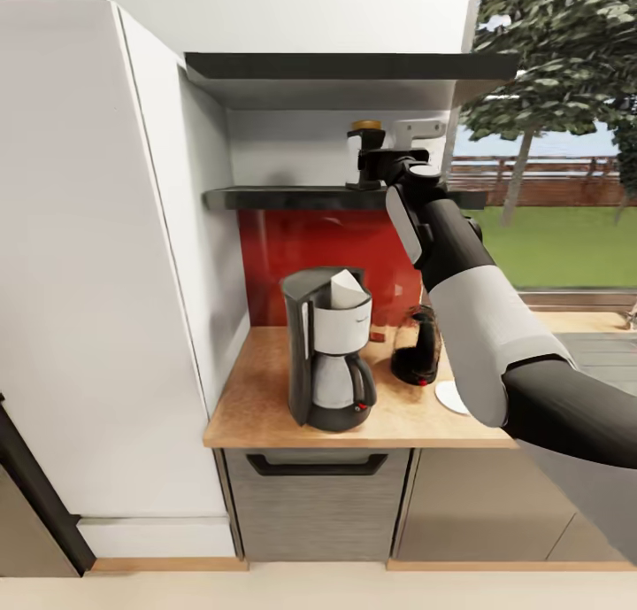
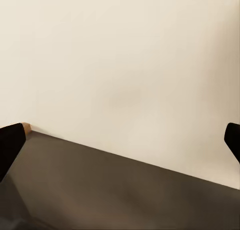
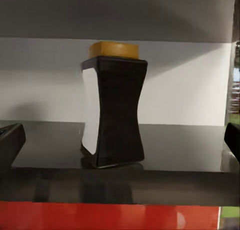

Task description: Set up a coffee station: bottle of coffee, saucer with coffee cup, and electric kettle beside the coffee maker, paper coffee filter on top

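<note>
Right wrist view is showing the right gripper (image 3: pixel 120 140) with its jaws standing wide apart, one dark fingertip (image 3: pixel 10 142) at each edge of the picture and nothing between them but air. Straight ahead the bottle of coffee (image 3: pixel 114 112) is standing upright on the kitchen shelf (image 3: pixel 175 145), gold lid up, white label turned to one side, clear of both fingers.

Head view is showing the right gripper (image 1: pixel 376 169) reaching up at 12 o'clock, level with the bottle of coffee (image 1: pixel 364 145) on the kitchen shelf (image 1: pixel 274 197). Below, on the bench (image 1: pixel 265 397), the coffee maker (image 1: pixel 327 349) is carrying the paper coffee filter (image 1: pixel 347 289) on top. At its 3 o'clock the electric kettle (image 1: pixel 418 349) is standing near, and the saucer (image 1: pixel 451 397) is peeking out from behind the right arm.

Left wrist view is showing the left gripper (image 2: pixel 120 142) with jaws apart, facing a pale surface over a dark one.
</note>
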Available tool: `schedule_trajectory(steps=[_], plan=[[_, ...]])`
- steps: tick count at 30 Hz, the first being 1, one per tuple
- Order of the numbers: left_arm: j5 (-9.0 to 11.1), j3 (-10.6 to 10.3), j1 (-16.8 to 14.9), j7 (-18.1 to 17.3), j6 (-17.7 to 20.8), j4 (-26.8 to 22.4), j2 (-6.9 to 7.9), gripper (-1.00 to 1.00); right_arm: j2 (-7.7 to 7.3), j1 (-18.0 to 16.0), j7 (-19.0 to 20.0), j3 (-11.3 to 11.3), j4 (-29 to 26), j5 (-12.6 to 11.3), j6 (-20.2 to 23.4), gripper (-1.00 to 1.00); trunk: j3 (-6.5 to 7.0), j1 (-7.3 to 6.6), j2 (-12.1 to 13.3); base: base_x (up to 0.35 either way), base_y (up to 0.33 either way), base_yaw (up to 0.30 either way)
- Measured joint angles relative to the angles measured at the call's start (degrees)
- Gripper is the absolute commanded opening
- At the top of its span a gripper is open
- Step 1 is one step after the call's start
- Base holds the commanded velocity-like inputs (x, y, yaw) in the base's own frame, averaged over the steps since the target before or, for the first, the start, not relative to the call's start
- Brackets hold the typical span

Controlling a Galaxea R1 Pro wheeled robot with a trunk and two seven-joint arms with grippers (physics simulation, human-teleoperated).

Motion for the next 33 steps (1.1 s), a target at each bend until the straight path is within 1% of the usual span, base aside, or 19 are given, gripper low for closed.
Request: schedule_trajectory(steps=[5, 11, 20, 27, 33], plan=[[0.01, 0.00, 0.52, 0.02, 0.01, 0.01, -0.07, 1.00, 0.00, 0.06, -0.01, 0.01, 0.04, 0.00, 0.00, 1.00, 0.00, 0.01, 0.01, 0.138, 0.171, 0.000], [-0.08, 0.00, 1.45, 0.09, 0.06, 0.17, -0.85, 1.00, 0.00, 0.16, 0.05, -0.04, 0.16, 0.13, 0.00, 1.00, 0.00, 0.02, 0.01, 0.032, 0.022, 0.000], [-0.06, -0.02, 2.03, 0.18, 0.06, 0.37, -1.85, 1.00, 0.00, 0.25, 0.03, -0.11, 0.31, 0.22, -0.01, 1.00, 0.00, 0.00, 0.01, 0.243, -0.001, 0.000], [-0.07, -0.09, 2.17, 0.20, 0.06, 0.37, -2.05, 1.00, 0.00, 0.33, 0.03, -0.12, 0.48, 0.26, -0.01, 1.00, 0.00, 0.02, 0.01, 0.031, -0.062, 0.000], [-0.08, -0.13, 2.33, 0.20, 0.10, 0.37, -2.72, 1.00, 0.00, 0.34, 0.01, -0.13, 2.07, 0.24, -0.01, 1.00, 0.00, 0.02, 0.01, 0.002, -0.007, 0.000]])
